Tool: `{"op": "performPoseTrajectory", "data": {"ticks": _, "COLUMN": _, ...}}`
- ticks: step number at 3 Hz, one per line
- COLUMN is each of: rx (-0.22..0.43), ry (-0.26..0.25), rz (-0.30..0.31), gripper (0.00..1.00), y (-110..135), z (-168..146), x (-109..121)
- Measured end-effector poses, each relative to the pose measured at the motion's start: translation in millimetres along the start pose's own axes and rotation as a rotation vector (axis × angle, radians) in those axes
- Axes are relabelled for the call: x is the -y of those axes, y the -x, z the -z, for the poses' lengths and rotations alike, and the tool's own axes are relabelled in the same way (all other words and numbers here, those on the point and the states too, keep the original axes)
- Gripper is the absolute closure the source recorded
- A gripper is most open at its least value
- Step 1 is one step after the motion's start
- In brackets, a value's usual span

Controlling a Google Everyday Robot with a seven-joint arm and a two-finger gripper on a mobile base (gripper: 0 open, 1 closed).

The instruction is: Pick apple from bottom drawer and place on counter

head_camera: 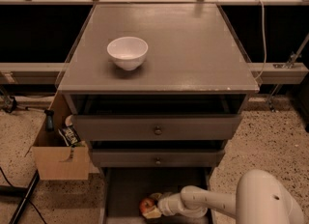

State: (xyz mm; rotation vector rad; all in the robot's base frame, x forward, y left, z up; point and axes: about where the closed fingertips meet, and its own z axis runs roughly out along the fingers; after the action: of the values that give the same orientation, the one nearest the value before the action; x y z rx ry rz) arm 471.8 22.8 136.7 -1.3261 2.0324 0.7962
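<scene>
The apple [147, 204] is small and red and lies on the dark floor of the pulled-out bottom drawer [126, 189], near the lower edge of the view. My gripper [155, 209] comes in from the right on a white arm and sits right against the apple's right side, low in the drawer. The counter [193, 49] is the broad grey-brown cabinet top above.
A white bowl [127, 52] stands on the left half of the counter. Two upper drawers with round knobs [158, 131] sit above the bottom drawer. An open cardboard box [59, 146] with small items stands on the floor left of the cabinet. A rail runs behind.
</scene>
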Motion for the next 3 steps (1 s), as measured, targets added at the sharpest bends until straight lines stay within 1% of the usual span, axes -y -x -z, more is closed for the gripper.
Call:
{"op": "performPoseTrajectory", "data": {"ticks": 1, "rx": -0.022, "ry": 0.004, "rz": -0.016, "gripper": 1.00, "y": -2.5, "z": 6.8, "x": -1.4}}
{"op": "performPoseTrajectory", "data": {"ticks": 2, "rx": -0.003, "ry": 0.009, "rz": -0.002, "gripper": 1.00, "y": 10.8, "z": 33.1, "x": -7.9}}
{"op": "performPoseTrajectory", "data": {"ticks": 3, "rx": 0.057, "ry": 0.006, "rz": 0.032, "gripper": 1.00, "y": 27.6, "z": 73.3, "x": -18.8}}
